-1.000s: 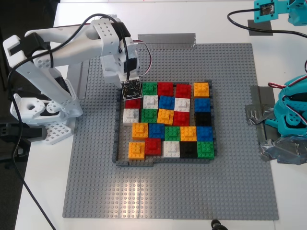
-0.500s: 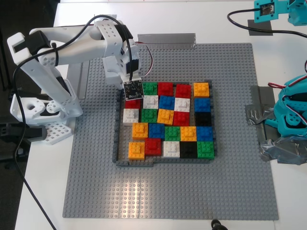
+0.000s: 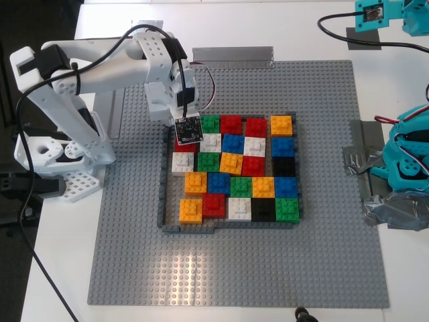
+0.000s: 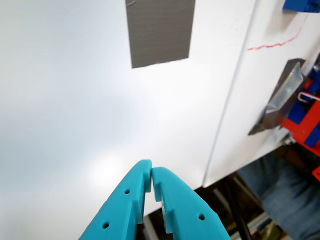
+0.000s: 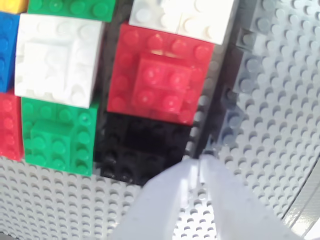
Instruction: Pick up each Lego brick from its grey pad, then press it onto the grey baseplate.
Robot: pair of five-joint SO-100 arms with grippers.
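Note:
My second gripper (image 5: 195, 162), white, is shut and empty. It hangs low over the dark frame at the corner of the brick mosaic, beside a black brick (image 5: 135, 145) and a red brick (image 5: 160, 82). In the exterior view it (image 3: 185, 133) is at the mosaic's upper left corner on the grey baseplate (image 3: 134, 221). Several orange bricks (image 3: 281, 125) sit pressed into the mosaic. My first gripper (image 4: 151, 172), teal, is shut and empty above the white table, near a bare grey pad (image 4: 160, 30). No brick lies on that pad.
The teal arm's base (image 3: 409, 157) stands at the exterior view's right on crumpled grey tape (image 3: 395, 211). Its head (image 3: 377, 13) shows at the top right. A long tape strip (image 3: 232, 54) lies behind the baseplate. The white arm's base (image 3: 57, 161) stands at the left.
My second gripper has shifted slightly toward the exterior view's right and down over the mosaic's corner. The bricks and the teal arm have not moved.

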